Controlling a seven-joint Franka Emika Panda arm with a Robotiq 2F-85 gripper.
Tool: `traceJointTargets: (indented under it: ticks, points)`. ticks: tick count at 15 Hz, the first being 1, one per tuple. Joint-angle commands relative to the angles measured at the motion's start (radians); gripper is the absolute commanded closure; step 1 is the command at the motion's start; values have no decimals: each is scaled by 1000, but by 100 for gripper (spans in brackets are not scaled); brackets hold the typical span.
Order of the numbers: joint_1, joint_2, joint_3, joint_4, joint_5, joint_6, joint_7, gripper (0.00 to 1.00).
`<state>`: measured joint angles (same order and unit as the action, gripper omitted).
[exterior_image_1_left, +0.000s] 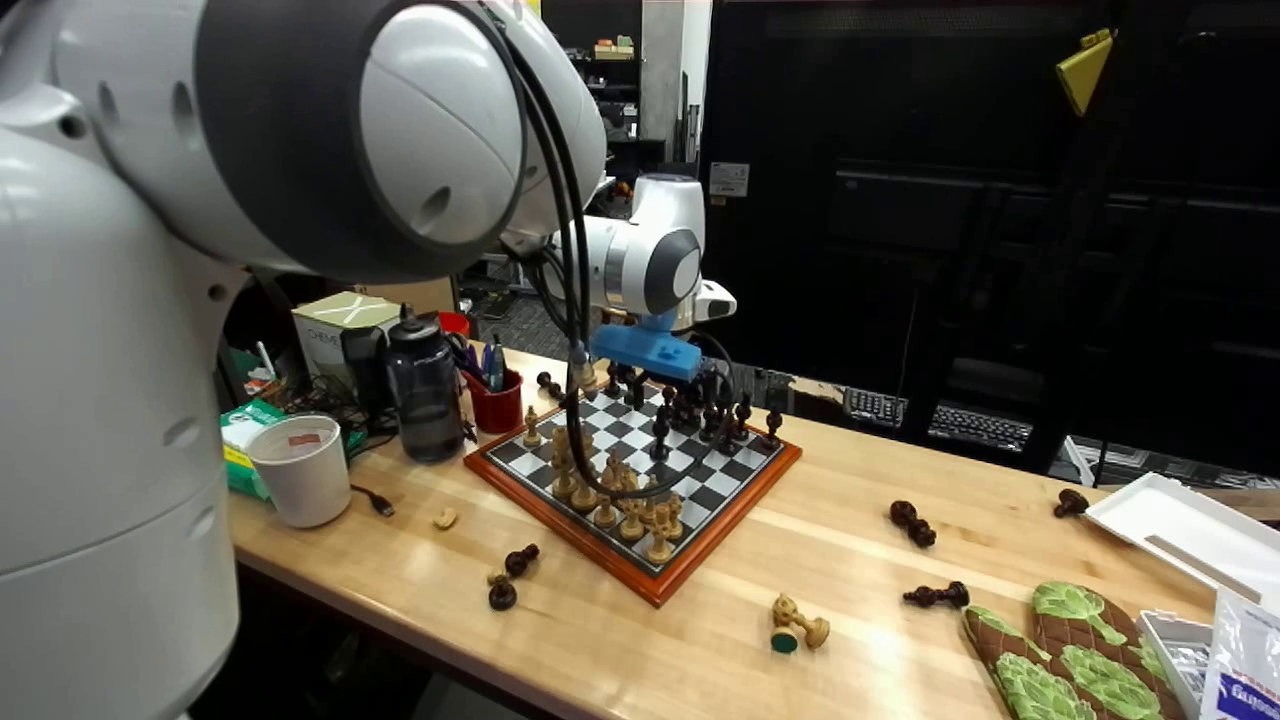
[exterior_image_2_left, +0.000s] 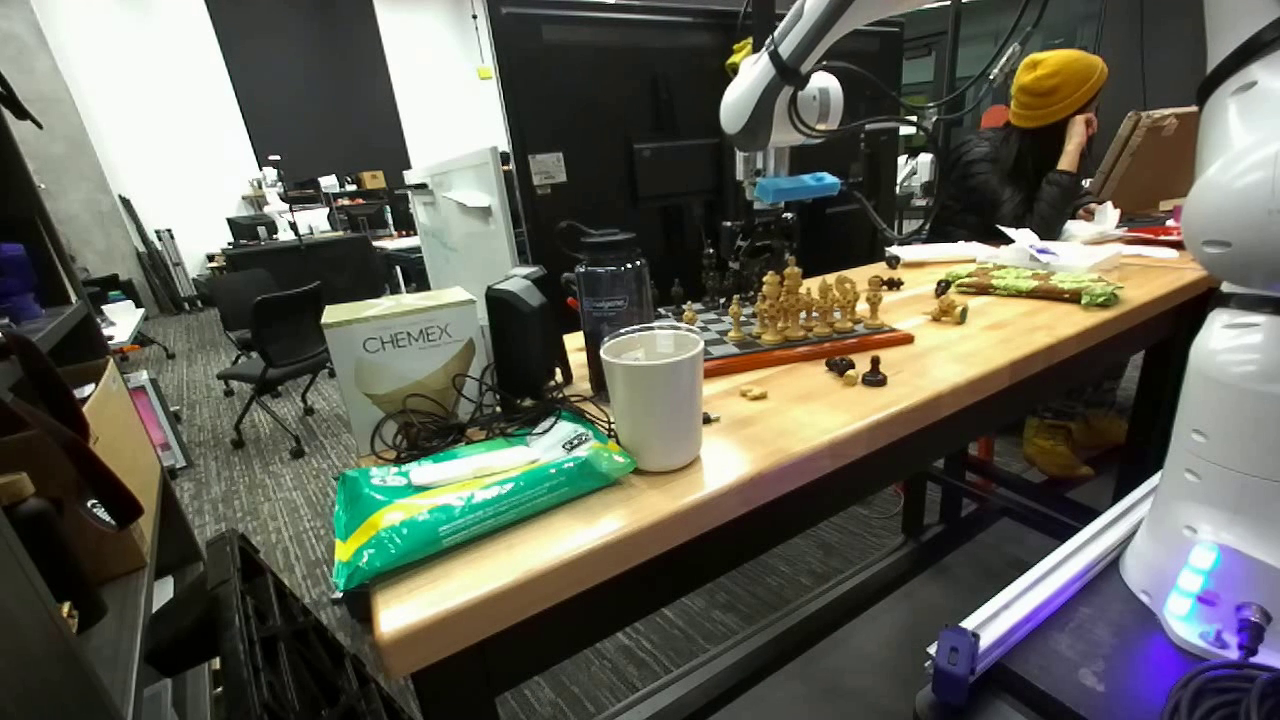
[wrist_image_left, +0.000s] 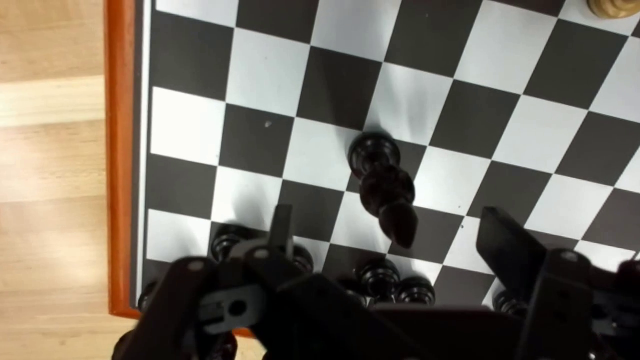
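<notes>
My gripper (wrist_image_left: 387, 212) is open, its two fingers apart over the chessboard (wrist_image_left: 120, 175). A dark chess piece with a pointed top (wrist_image_left: 387, 190) stands between and a little ahead of the fingertips in the wrist view; no contact shows. Several more dark pieces (wrist_image_left: 377, 277) stand under and behind the fingers, partly hidden by them. In an exterior view the gripper (exterior_image_2_left: 757, 245) is at the board's far side, below a blue part (exterior_image_2_left: 797, 188). Light pieces (exterior_image_2_left: 790, 300) stand grouped on the near side of the board. One light piece (wrist_image_left: 615, 6) shows at the wrist view's corner.
A white cup (exterior_image_1_left: 300, 480), a dark bottle (exterior_image_1_left: 425, 390) and a red pen cup (exterior_image_1_left: 497, 405) stand beside the board. Loose pieces (exterior_image_1_left: 912, 523) lie on the table. Oven mitts (exterior_image_1_left: 1080, 660) and a white tray (exterior_image_1_left: 1190, 530) lie farther along. A person (exterior_image_2_left: 1060, 90) sits behind.
</notes>
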<state>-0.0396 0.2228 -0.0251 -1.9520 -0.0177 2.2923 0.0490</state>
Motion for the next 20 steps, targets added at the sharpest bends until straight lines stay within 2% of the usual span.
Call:
traceJointTargets:
  ticks: [1, 6, 9, 10, 20]
  points:
    - [2, -2, -2, -9, 15, 13, 1, 39]
    - [2, 3, -3, -6, 15, 6, 5, 78]
    - [3, 5, -3, -1, 12, -1, 7, 96]
    - [4, 6, -3, 2, 10, -5, 5, 93]
    - [42, 10, 21, 90, -18, -92, -35, 93]
